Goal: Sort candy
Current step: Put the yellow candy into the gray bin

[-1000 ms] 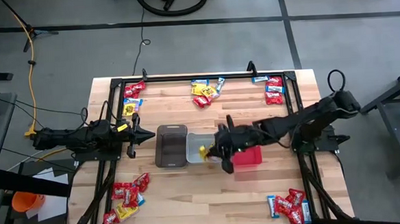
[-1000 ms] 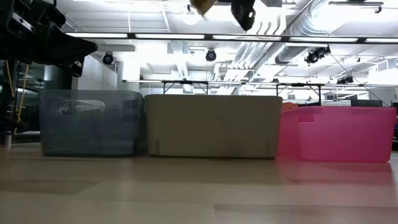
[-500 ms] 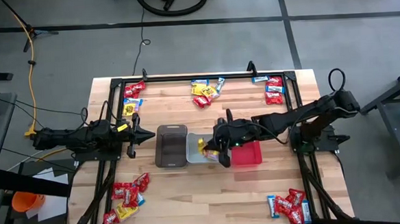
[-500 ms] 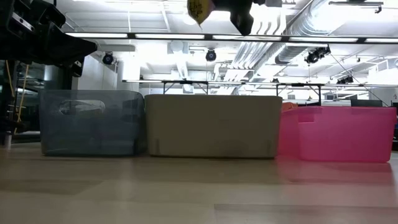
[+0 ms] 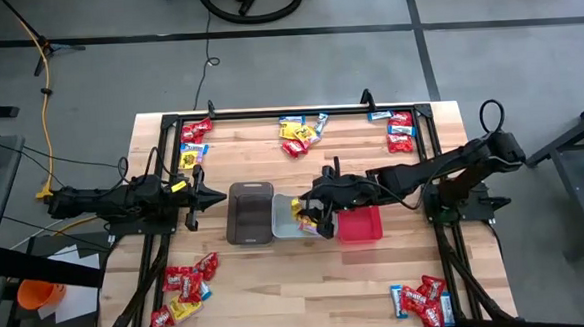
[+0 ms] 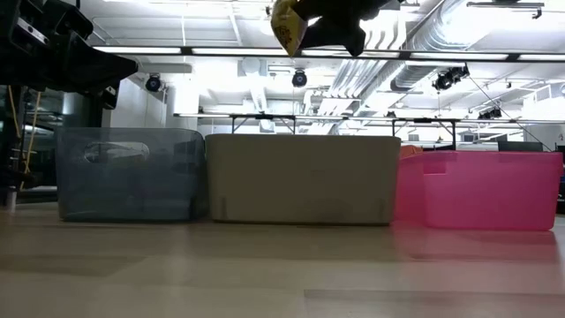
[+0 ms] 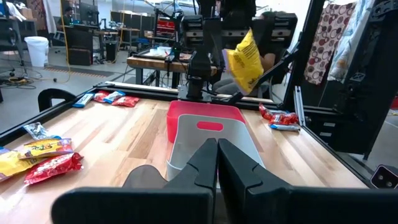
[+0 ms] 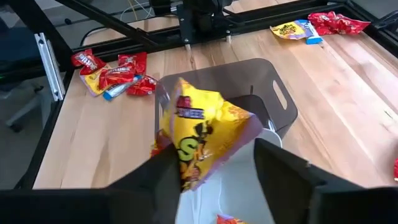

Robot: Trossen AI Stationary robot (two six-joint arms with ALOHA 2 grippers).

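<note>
We are seeing our right gripper [image 5: 315, 214] near the centre of the high view, hanging over the grey bin [image 5: 287, 218] with fingers spread apart. The yellow packet [image 8: 202, 135] is sitting between them, long axis running steeply downward toward the bin. Farther left, our left gripper [image 5: 217, 196] is waiting, pinched together, beside the brown bin [image 5: 251, 213].

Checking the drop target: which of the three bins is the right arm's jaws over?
The middle grey bin, between the brown bin and pink bin.
</note>
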